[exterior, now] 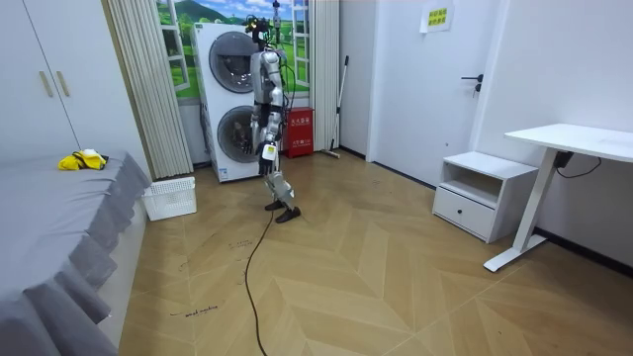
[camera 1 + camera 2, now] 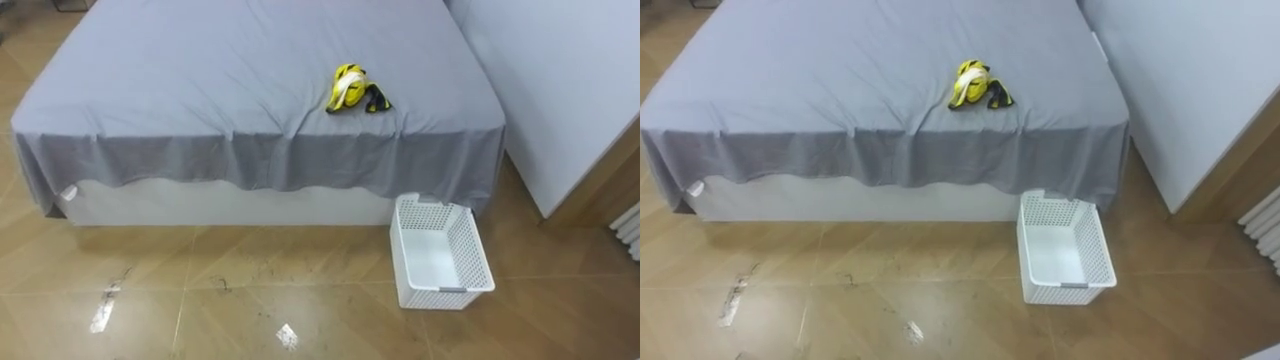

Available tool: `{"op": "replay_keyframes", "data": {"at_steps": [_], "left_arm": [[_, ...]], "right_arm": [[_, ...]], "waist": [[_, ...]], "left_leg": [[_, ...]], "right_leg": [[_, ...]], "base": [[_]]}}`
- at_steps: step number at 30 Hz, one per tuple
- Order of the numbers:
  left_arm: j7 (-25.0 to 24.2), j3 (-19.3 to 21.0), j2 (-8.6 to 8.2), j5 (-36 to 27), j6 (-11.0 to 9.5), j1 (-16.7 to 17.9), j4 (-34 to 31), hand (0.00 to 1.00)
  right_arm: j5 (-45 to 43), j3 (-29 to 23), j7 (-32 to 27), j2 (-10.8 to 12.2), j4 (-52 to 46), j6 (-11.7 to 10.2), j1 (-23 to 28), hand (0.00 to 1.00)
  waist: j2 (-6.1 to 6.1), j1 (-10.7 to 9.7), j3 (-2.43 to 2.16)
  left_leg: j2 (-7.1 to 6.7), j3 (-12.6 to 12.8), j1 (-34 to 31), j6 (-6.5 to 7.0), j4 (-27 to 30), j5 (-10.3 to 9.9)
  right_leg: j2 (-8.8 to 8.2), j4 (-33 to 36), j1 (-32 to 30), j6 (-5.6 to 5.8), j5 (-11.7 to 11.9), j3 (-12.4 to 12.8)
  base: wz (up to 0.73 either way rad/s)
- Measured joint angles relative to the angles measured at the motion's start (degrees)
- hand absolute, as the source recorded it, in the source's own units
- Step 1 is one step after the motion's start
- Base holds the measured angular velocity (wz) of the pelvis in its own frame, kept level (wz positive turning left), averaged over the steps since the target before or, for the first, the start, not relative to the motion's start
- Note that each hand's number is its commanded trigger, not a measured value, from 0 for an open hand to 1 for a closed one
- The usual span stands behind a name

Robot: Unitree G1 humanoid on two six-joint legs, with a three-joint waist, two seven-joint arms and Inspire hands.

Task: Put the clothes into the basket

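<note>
A small bundle of yellow and black clothes (image 2: 352, 92) (image 2: 975, 87) lies on the grey bed (image 2: 200, 70), near its front edge and towards the right. On the wooden floor below that corner stands a white perforated basket (image 2: 470, 262) (image 2: 1102, 255), with nothing in it, close against the hanging sheet. In the room view I stand a few steps from the bed (image 1: 40, 218), in front of the stacked washing machines (image 1: 232, 99). The basket (image 1: 170, 198) is between me and the bed, and the clothes (image 1: 82, 159) show on the bed's corner. My arms hang down, with one hand (image 1: 268, 151) by my hip.
A white wall panel (image 2: 560, 80) rises right of the bed, with a radiator (image 2: 630, 225) at the edge. In the room view a white nightstand (image 1: 473, 193) and desk (image 1: 574, 143) stand far right, a red object (image 1: 299, 133) by the machines. Open floor lies before the bed.
</note>
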Motion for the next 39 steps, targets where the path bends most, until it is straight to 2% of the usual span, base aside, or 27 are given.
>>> {"op": "replay_keyframes", "data": {"at_steps": [3,5,6,7,9,10,11,12,13,15,16,17,18,20,21,23,24,26,27,29,31,33,34,35,36,37,39], "left_arm": [[-0.2,-0.1,0.06,-2.9,-0.4,0.0,-0.5,0.00],[-0.2,-0.8,-0.18,-5.4,-1.2,-0.3,-1.2,0.00],[-0.3,-1.1,-0.59,-6.7,-1.9,0.1,-2.1,0.00],[-0.5,-1.0,-1.10,-7.1,-2.8,0.0,-2.6,0.00],[-0.5,-0.8,-1.43,-8.1,-3.9,0.0,-2.6,0.00],[-0.5,-0.4,-1.41,-8.0,-4.1,0.1,-2.5,0.00],[-0.5,-0.4,-1.39,-8.0,-4.1,0.1,-2.5,0.00],[-0.6,-0.5,-1.39,-8.1,-4.3,0.1,-2.5,0.00],[-1.0,-0.4,-1.51,-8.0,-4.5,0.1,-2.8,0.00],[-1.8,-0.8,-1.15,-8.0,-4.6,-0.4,-3.0,0.00],[-1.8,-0.9,-1.10,-8.0,-4.7,-0.2,-2.6,0.00],[-1.8,-1.0,-1.06,-8.0,-4.7,-0.2,-2.1,0.00],[-1.8,-1.3,-1.00,-8.0,-4.7,-0.4,-1.4,0.00],[-1.6,-3.1,-0.64,-7.7,-4.7,-0.4,-1.6,0.00],[-1.5,-4.0,-0.26,-6.0,-4.7,-0.8,-1.6,0.00],[-1.0,-4.2,-0.52,-2.9,-4.7,-1.4,-1.7,0.00],[-1.0,-4.6,-0.60,-1.3,-4.7,-1.6,-1.9,0.00],[-1.0,-5.9,-0.36,-1.1,-4.7,-2.6,-2.3,0.00],[-1.1,-7.4,-0.09,-1.1,-4.6,-2.9,-2.3,0.00],[-1.4,-8.5,-0.27,-0.2,-3.6,-3.1,-2.2,0.00],[-1.6,-9.7,-0.69,0.7,-3.1,-3.0,-2.2,0.00],[-1.5,-9.6,-0.40,0.9,-3.1,-2.7,-2.3,0.00],[-1.4,-9.5,-0.33,0.9,-3.1,-2.2,-2.3,0.00],[-1.3,-9.4,-0.24,0.9,-3.0,-2.0,-2.3,0.00],[-1.2,-9.2,-0.12,0.9,-3.1,-1.0,-2.3,0.00],[-1.2,-8.8,-0.10,0.4,-3.2,0.2,-2.3,0.00],[-1.4,-8.1,-0.13,-0.6,-3.7,1.7,-2.9,0.00]], "right_arm": [[0.5,-0.1,-0.3,0.0,-0.2,0.0,0.4,0.00],[1.5,0.0,-0.6,-0.5,-0.2,0.0,0.4,0.00],[1.6,0.0,-0.6,-0.8,-0.1,0.2,0.4,0.00],[1.6,0.1,-0.5,-1.2,-0.2,0.5,0.4,0.00],[1.4,0.2,-0.6,-1.1,-0.2,1.4,0.5,0.00],[1.3,0.1,-0.6,-1.0,-0.2,1.4,0.7,0.00],[1.3,0.0,-0.6,-1.0,-0.2,1.5,0.7,0.00],[1.2,-0.5,-0.6,-1.1,-0.3,1.9,0.6,0.00],[1.1,-1.5,-0.6,-1.4,-0.7,2.0,0.4,0.00],[1.1,-2.2,-0.9,-1.3,-1.3,2.0,0.4,0.00],[1.2,-2.3,-1.0,-1.1,-2.4,1.8,0.6,0.00],[1.2,-2.3,-1.1,-1.0,-2.9,1.5,0.5,0.00],[1.4,-2.1,-1.3,-0.7,-4.3,0.7,0.5,0.00],[1.6,-1.8,-1.3,-0.7,-6.4,-0.3,0.6,0.00],[1.5,-1.8,-1.3,-0.6,-7.6,-0.5,0.2,0.00],[1.5,-1.9,-1.2,-0.7,-10.2,-0.4,-0.3,0.00],[1.6,-1.9,-1.2,-0.6,-12.7,-0.4,0.0,0.00],[1.6,-1.8,-1.3,-0.1,-16.6,0.0,-0.2,0.00],[1.5,-1.6,-1.2,0.3,-18.0,-0.1,-0.7,0.00],[1.5,-1.4,-1.0,0.4,-18.2,-0.3,-1.8,0.00],[1.7,-1.5,-1.6,0.4,-20.1,-0.7,-2.0,0.00],[1.8,-1.1,-1.9,0.8,-21.9,-2.1,-3.1,0.00],[1.8,-1.0,-2.2,0.9,-23.8,-2.7,-3.8,0.00],[2.1,-1.0,-2.5,1.0,-24.9,-2.8,-3.8,0.00],[2.7,-1.0,-3.1,1.0,-25.9,-3.0,-3.9,0.00],[3.0,-0.9,-3.8,0.9,-26.3,-3.0,-3.8,0.00],[3.7,-0.6,-4.4,0.6,-28.7,-3.1,-3.5,0.00]], "waist": [[-0.06,-0.8,0.22],[-0.21,-1.0,0.25],[-0.54,-0.7,0.16],[-0.40,0.0,0.14],[-0.32,0.7,0.06],[-0.55,0.5,-0.23],[-0.83,0.4,-0.38],[-1.69,0.0,-0.71],[-2.06,-0.1,-1.12],[-2.98,0.1,-0.73],[-2.93,0.4,-0.68],[-2.93,0.5,-0.61],[-2.91,1.0,-0.03],[-2.55,1.3,0.02],[-2.46,1.3,0.16],[-1.63,1.4,0.25],[-0.71,1.2,0.55],[0.41,1.2,1.04],[0.85,1.0,1.23],[1.45,0.9,1.36],[2.67,1.1,0.34],[2.73,1.6,-0.39],[3.75,1.5,-0.51],[4.13,1.3,-0.34],[4.44,1.2,-0.23],[4.35,1.0,-0.17],[3.64,0.2,-0.11]], "left_leg": [[1.21,-1.5,-6.6,0.16,11.3,0.6],[-0.83,-1.7,-11.4,0.83,6.9,0.5],[-2.87,-1.8,-14.4,0.14,0.1,2.1],[-3.63,-1.5,-16.8,-0.37,-8.2,6.3],[-3.60,-1.5,-18.0,-0.63,-14.9,13.6],[-4.01,-1.0,-18.5,0.01,-16.2,17.3],[-4.56,-0.3,-18.7,1.12,-16.1,18.3],[-5.86,1.8,-19.9,2.74,-14.9,18.9],[-7.45,3.5,-21.5,6.28,-12.1,16.1],[-9.15,4.6,-21.0,7.50,-8.1,12.0],[-9.35,5.0,-19.3,7.96,-6.4,9.2],[-9.41,5.2,-18.2,8.21,-5.7,8.3],[-9.50,5.9,-15.0,8.53,-5.9,6.8],[-10.19,5.2,-9.0,8.33,-10.0,5.0],[-10.72,4.0,-6.0,8.41,-12.9,4.0],[-10.59,2.7,-2.0,8.34,-15.5,3.6],[-9.67,1.6,0.0,8.15,-17.0,3.3],[-8.15,0.4,2.1,7.63,-18.0,2.2],[-7.49,-0.2,3.5,7.17,-18.9,1.6],[-6.65,-1.5,7.0,6.43,-20.6,0.4],[-5.03,-3.4,11.3,4.79,-22.3,-0.9],[-3.39,-3.9,12.1,2.58,-20.6,-2.2],[-1.43,-3.9,11.8,0.54,-17.0,-3.4],[-0.63,-3.6,11.5,0.08,-14.2,-3.5],[0.87,-2.4,10.8,-1.81,-7.3,-2.4],[2.04,-1.5,10.4,-4.37,0.2,1.4],[2.96,-1.9,8.1,-4.55,10.8,7.7]], "right_leg": [[0.44,1.1,1.6,-1.06,-1.5,1.3],[-0.63,1.6,1.5,-0.73,-2.6,1.4],[-1.72,1.6,1.4,-0.04,-3.3,1.9],[-2.27,1.6,1.6,0.13,-3.9,2.7],[-3.63,1.2,2.9,0.78,-5.1,3.7],[-4.63,0.3,4.0,1.54,-6.0,4.3],[-5.43,0.0,4.2,2.05,-6.6,4.5],[-7.24,0.0,4.3,3.76,-7.3,5.4],[-9.26,-0.1,4.3,4.50,-8.2,6.6],[-11.06,1.1,4.1,6.09,-8.1,7.8],[-11.58,3.8,4.7,7.59,-6.4,7.0],[-11.78,6.0,4.7,7.85,-5.4,6.7],[-12.19,12.5,3.9,8.42,-2.4,6.5],[-12.74,24.1,0.6,8.42,4.7,4.9],[-13.20,32.1,-2.9,7.86,7.1,4.0],[-12.25,40.1,-9.6,5.21,3.5,1.7],[-10.29,40.9,-14.4,3.81,0.3,0.0],[-6.62,35.3,-22.1,2.88,-2.1,-1.7],[-4.58,26.5,-25.2,2.60,-1.9,-2.9],[-2.25,10.7,-27.1,1.43,3.3,-4.7],[-1.14,2.0,-26.8,-0.40,13.8,-7.8],[0.57,1.7,-26.8,-3.75,17.4,-8.2],[1.94,3.3,-25.3,-4.72,15.6,-8.9],[2.40,4.5,-24.3,-4.68,14.5,-9.1],[3.09,5.9,-21.5,-5.28,12.0,-9.7],[3.67,5.9,-17.5,-5.50,10.1,-9.6],[4.11,2.5,-10.8,-4.98,8.0,-8.3]], "base": [[0.06],[0.07],[-0.25],[-0.41],[-0.52],[-0.34],[-0.06],[0.06],[0.14],[-0.03],[-0.22],[-0.30],[-0.27],[-0.12],[0.05],[0.14],[0.23],[0.25],[0.34],[0.42],[0.42],[-0.05],[-0.11],[-0.04],[0.04],[0.00],[0.07]]}}
